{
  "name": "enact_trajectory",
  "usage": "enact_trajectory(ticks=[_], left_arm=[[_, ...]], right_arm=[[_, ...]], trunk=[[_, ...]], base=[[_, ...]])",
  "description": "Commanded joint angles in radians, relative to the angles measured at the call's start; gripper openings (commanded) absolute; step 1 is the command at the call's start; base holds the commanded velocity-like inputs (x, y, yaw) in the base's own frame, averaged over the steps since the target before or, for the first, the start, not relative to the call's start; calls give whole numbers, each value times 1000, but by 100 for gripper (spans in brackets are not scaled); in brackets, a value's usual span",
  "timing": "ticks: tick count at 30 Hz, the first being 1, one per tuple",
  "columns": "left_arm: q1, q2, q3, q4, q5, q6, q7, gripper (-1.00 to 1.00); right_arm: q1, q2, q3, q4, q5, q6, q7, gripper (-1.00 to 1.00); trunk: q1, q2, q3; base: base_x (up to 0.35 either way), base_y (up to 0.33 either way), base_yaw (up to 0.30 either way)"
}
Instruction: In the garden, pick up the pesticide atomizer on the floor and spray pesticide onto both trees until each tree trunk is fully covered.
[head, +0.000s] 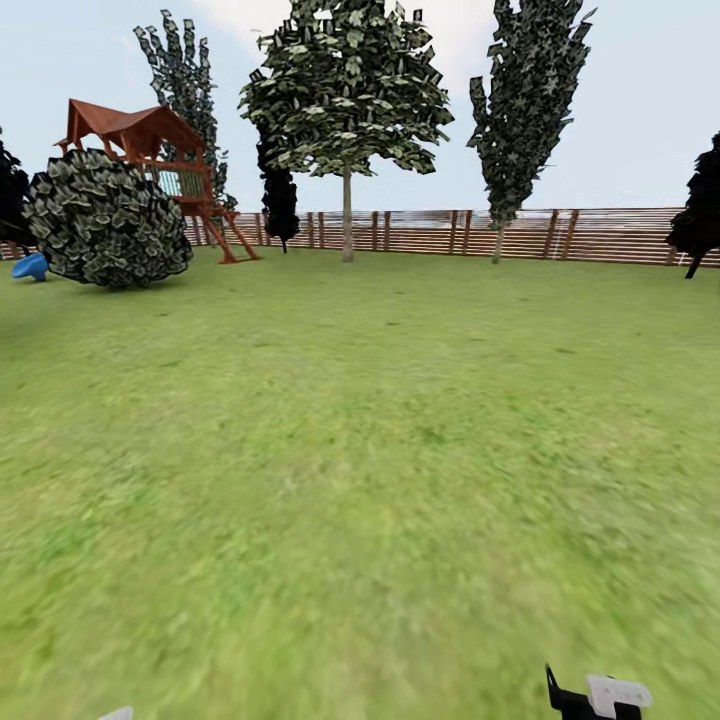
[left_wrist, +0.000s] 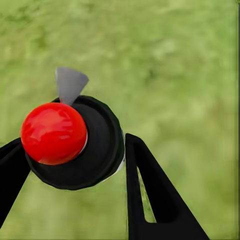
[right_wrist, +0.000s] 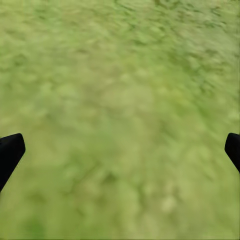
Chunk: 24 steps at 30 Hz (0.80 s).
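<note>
Garden lawn (head: 360, 450), broad and green, bounded at its far edge by a brown horizontal-slat fence (head: 600, 235); along that edge stand a pale-trunked leafy tree (head: 347, 215), a second tall tree (head: 497, 235) with a thin pale stem, dark columnar trees, and toward the far left corner a round bush (head: 105, 220), a red-roofed wooden play tower (head: 150, 150) and a small blue object (head: 30, 266). Item: pesticide atomizer (left_wrist: 75, 145), seen end-on in the left wrist view as a glossy red ball cap on a black round collar with a grey pointed nozzle or trigger tab projecting from it; body below is hidden. Location: off the grass, carried between the fingers of the left gripper (left_wrist: 75, 165), well apart from every tree. Handling, judged: rigid plastic, probably light to moderate in weight and liable to slosh if filled; the smooth rounded surfaces look slippery, so the black collar or neck beneath the ball is the sounder place to grip, leaving the nozzle unobstructed. Left claw: black fingers (left_wrist: 150, 195) narrowed to the width of the collar, one to each side and apparently touching it, holding the atomizer. Right gripper (right_wrist: 120, 145): fingertips (right_wrist: 10, 152) far apart at opposite borders of the right wrist view, wide and holding nothing, with grass alone between them; its white-and-black body (head: 600, 697) shows at the near edge of the head view.
</note>
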Motion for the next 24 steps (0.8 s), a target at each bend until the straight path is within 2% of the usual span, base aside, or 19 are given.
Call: enact_trajectory(ticks=[1, 16, 20, 24], left_arm=[[0, -1, -1, 0, 0, -1, -2, -100], [0, -8, -5, -5, -10, 0, 3, -100], [1, 1, 0, -1, 1, -5, 6, -100], [7, 5, 3, -1, 45, -2, 1, -100]], right_arm=[[0, 0, 0, 0, 0, 0, 0, 100], [0, 2, 0, 2, 0, 0, 0, 100], [0, 2, 1, 3, 0, 0, 0, 100], [0, 2, 1, 3, 0, 0, -1, 100]], trunk=[[0, 0, 0], [0, 0, 0], [0, 0, 0], [0, 0, 0]], base=[[345, 0, -2], [345, 0, 0], [339, 0, 0], [319, 0, 0]])
